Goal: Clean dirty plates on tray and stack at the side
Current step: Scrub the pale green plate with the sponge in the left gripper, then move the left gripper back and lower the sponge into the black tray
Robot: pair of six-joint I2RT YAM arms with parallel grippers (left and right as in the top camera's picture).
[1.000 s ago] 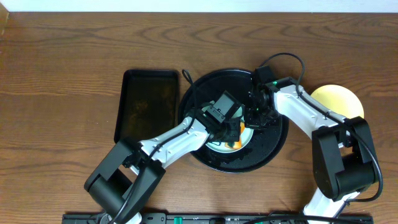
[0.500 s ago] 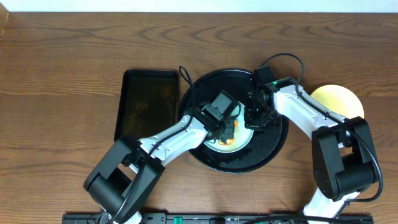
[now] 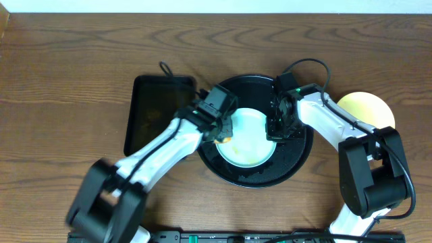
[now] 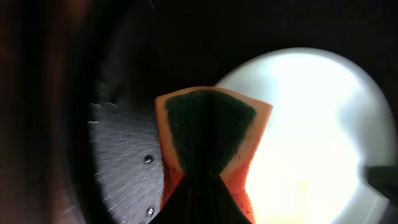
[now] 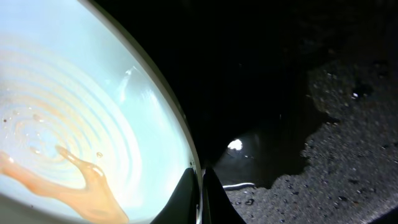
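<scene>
A pale mint-white plate (image 3: 248,138) lies in the round black tray (image 3: 297,158), with a faint orange-brown smear on it (image 5: 56,180). My right gripper (image 3: 277,128) is shut on the plate's right rim (image 5: 200,180). My left gripper (image 3: 221,129) is shut on an orange sponge with a dark green pad (image 4: 208,134), held at the plate's left edge over the tray (image 4: 118,168). A pale yellow plate (image 3: 368,111) lies on the table to the right of the tray, partly under my right arm. No other plate shows.
A smaller black rectangular tray (image 3: 158,111) lies just left of the round tray. The round tray's floor is wet, with dark water patches (image 5: 280,149). Brown wood table all around (image 3: 67,81).
My left gripper has moved the sponge from the plate's middle to its left edge, uncovering the plate. The right gripper has stayed on the rim.
</scene>
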